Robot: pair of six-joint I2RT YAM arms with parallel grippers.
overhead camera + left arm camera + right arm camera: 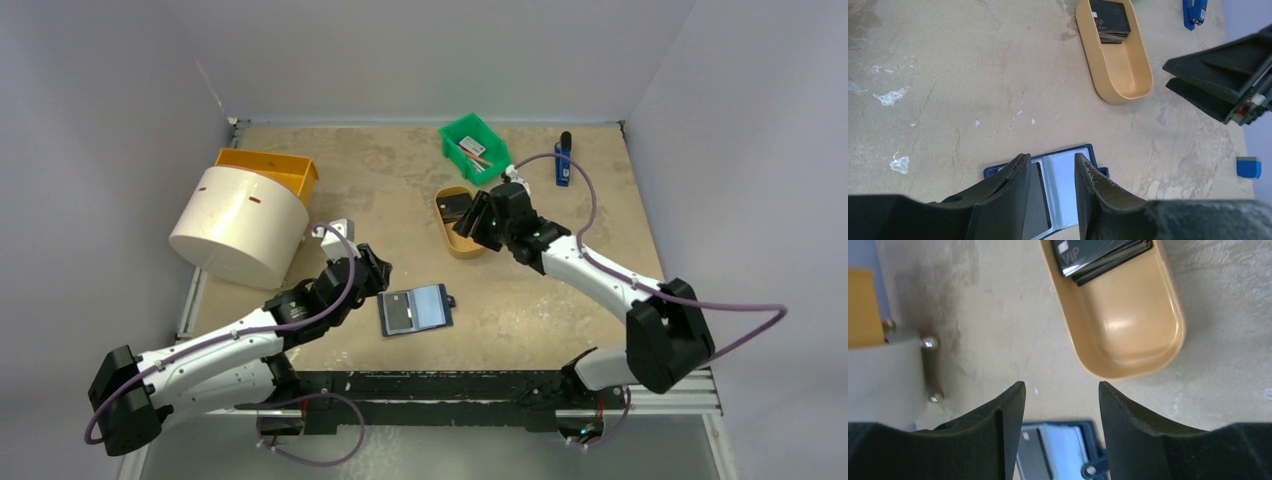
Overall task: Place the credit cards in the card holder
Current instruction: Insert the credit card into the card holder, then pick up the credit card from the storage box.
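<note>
Now the blue card holder lies open near the front of the worktop, and a dark card seems to sit in its left half. The left fingers hang just over it, apart and holding nothing. The right fingers are apart and empty too, above the tan tray with the black cards. I think the step is getting another card: go down and pinch just one.
</note>
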